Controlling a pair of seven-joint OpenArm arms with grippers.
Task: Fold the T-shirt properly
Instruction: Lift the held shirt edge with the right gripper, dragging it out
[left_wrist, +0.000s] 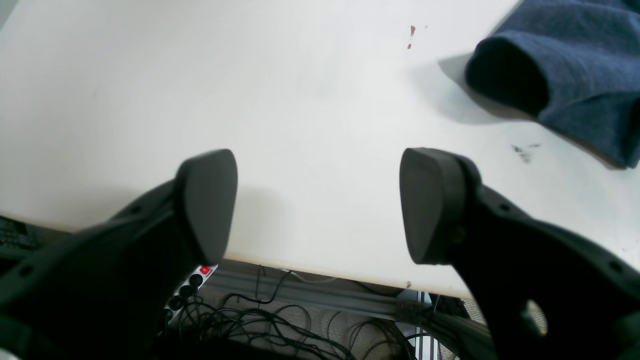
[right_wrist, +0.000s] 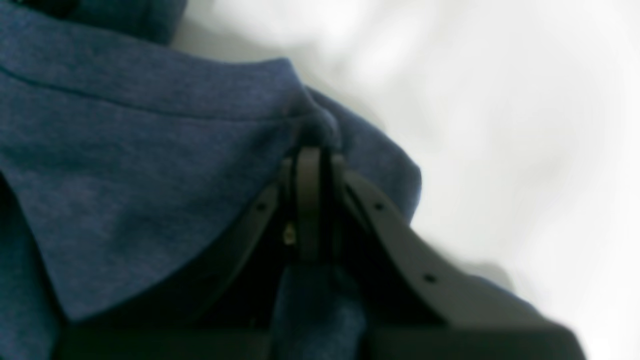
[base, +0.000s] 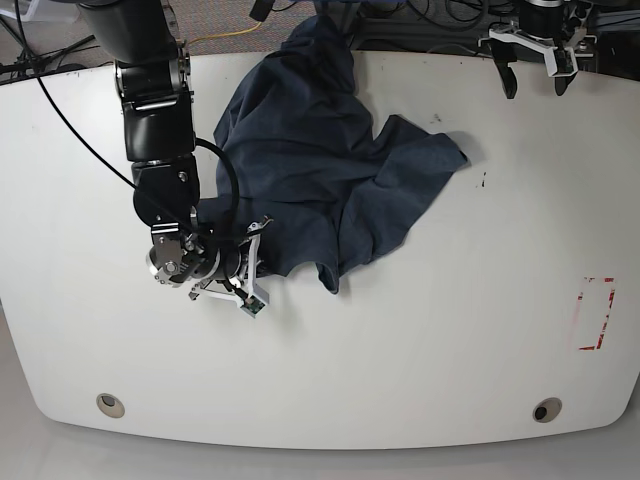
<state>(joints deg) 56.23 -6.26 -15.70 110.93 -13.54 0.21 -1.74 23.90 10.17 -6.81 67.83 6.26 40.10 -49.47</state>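
Note:
The dark navy T-shirt lies crumpled on the white table, spreading from the far edge toward the middle. My right gripper is at its near-left hem. In the right wrist view this gripper is shut on a pinched fold of the T-shirt. My left gripper hovers at the table's far right edge, away from the cloth. In the left wrist view it stands open and empty over bare table, with a sleeve of the T-shirt at the upper right.
A red tape rectangle marks the table's right side. Two round holes sit near the front edge. Below the table edge in the left wrist view lie tangled cables and a power strip.

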